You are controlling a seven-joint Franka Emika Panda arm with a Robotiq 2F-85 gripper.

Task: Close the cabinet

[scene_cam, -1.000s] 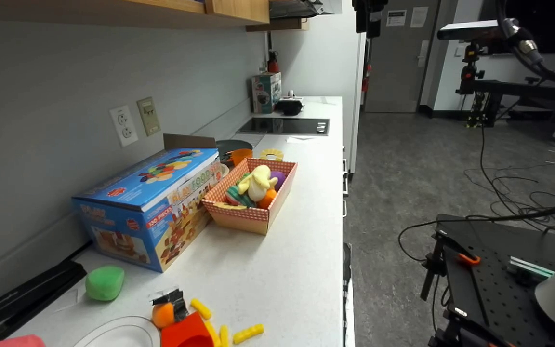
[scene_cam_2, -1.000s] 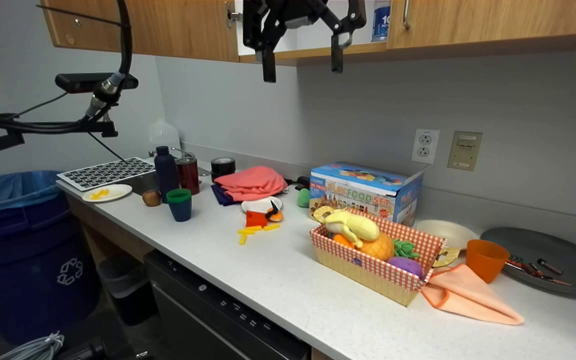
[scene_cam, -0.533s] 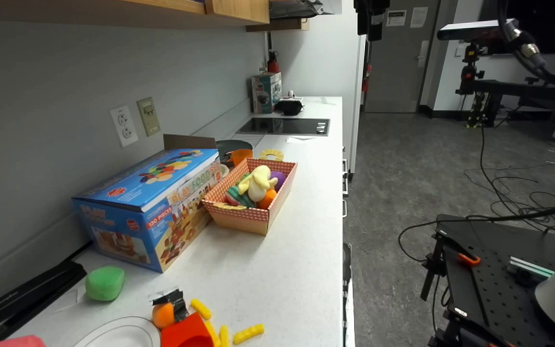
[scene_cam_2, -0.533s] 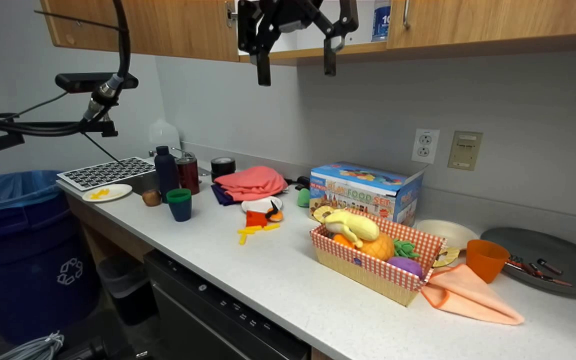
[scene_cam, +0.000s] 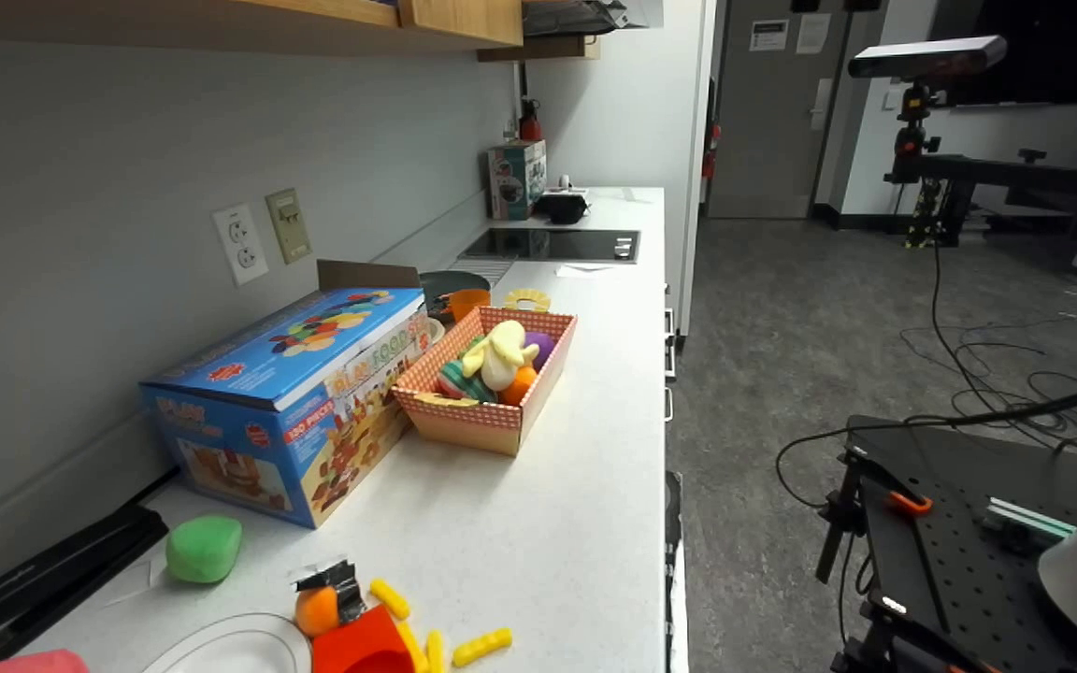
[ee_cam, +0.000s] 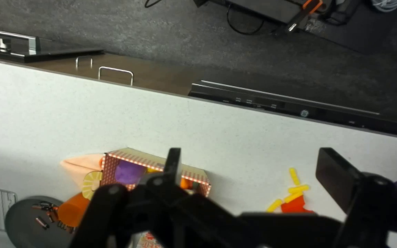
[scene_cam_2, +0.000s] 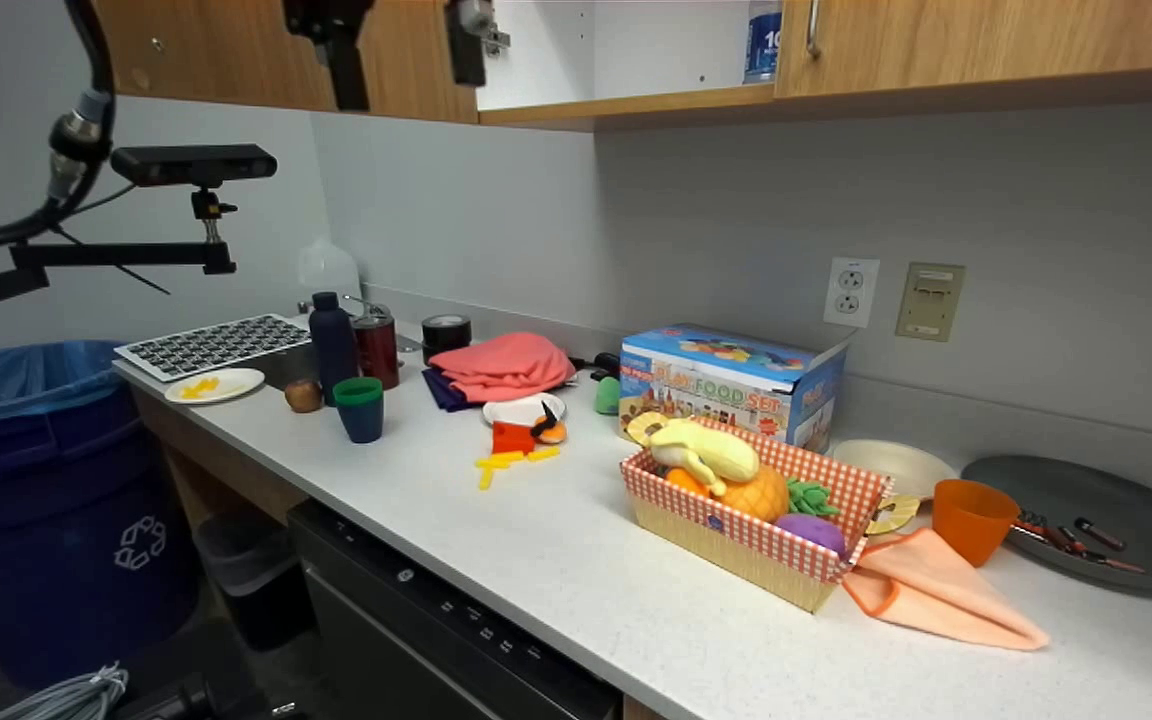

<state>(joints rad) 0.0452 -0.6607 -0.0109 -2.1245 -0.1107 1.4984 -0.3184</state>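
The wooden upper cabinet shows its white inside (scene_cam_2: 651, 45) in an exterior view. Its left door (scene_cam_2: 236, 60) is swung open, with its inner face and a hinge (scene_cam_2: 496, 40) visible. The door's top is cut off by the frame. My gripper (scene_cam_2: 408, 85) is open and empty, and overlaps the hinge side of the open door in that view; I see no contact. In an exterior view only the fingertips (scene_cam: 833, 5) show at the top edge, well right of the cabinet's underside (scene_cam: 174, 23). In the wrist view the open fingers (ee_cam: 248, 162) hang above the counter; the cabinet is out of view.
A closed cabinet door (scene_cam_2: 996, 45) with a handle adjoins the opening. A blue can or package stands inside. Below, the counter (scene_cam_2: 556, 560) holds a food basket (scene_cam_2: 726, 545), a blue box (scene_cam_2: 726, 385) and bottles. A camera on a stand (scene_cam_2: 194, 165) is at left.
In an exterior view my gripper has moved left and up, from before the cabinet opening to over the open door. In both exterior views it is more cut off at the top. The door has not moved.
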